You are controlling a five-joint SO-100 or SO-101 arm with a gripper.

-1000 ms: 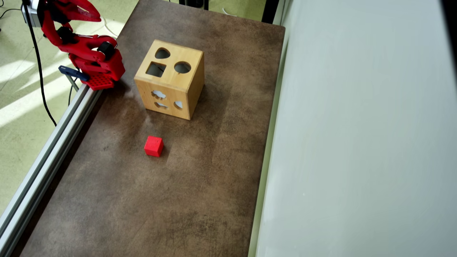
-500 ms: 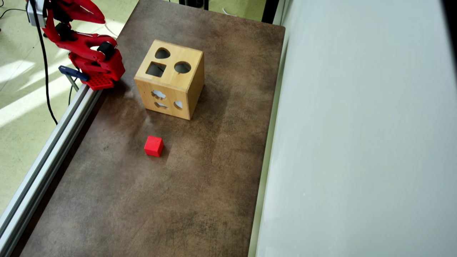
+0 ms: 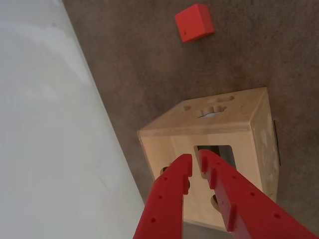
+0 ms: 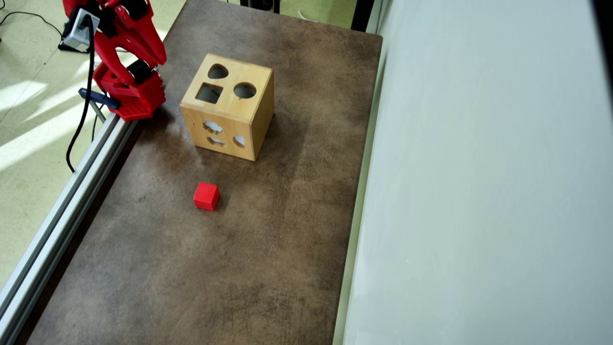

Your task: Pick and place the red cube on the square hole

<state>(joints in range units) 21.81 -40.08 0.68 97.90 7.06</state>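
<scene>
A: Count first. One red cube [image 4: 206,196], one wooden sorting box [image 4: 229,106], one red arm [image 4: 125,52] clamped at the table's left edge in the overhead view.

B: Holes on the box?

A: Top face, three: a square hole [image 4: 209,93], a round one, a rounded-triangle one. The side face toward the cube has three smaller irregular cutouts.

B: Where's the cube against the gripper?

A: Well apart. In the wrist view the gripper [image 3: 196,160] hangs over the box's top face, tips near the square hole [image 3: 215,153], while the cube [image 3: 194,22] sits far up the frame on the brown tabletop [image 3: 134,64], beyond the box [image 3: 214,149]. Overhead, the cube rests alone on the table [image 4: 268,249], below the box, touching nothing.

B: Fingers?

A: Nearly together, a narrow gap between the tips, nothing between them.

B: Anything hard to read?

A: The fingers' bases run off the bottom of the wrist view. They cover part of the box's top face, so the other holes show only as slivers there. Overhead, the arm is cut by the top edge but the gripper itself can be made out. The box's interior is dark.
</scene>
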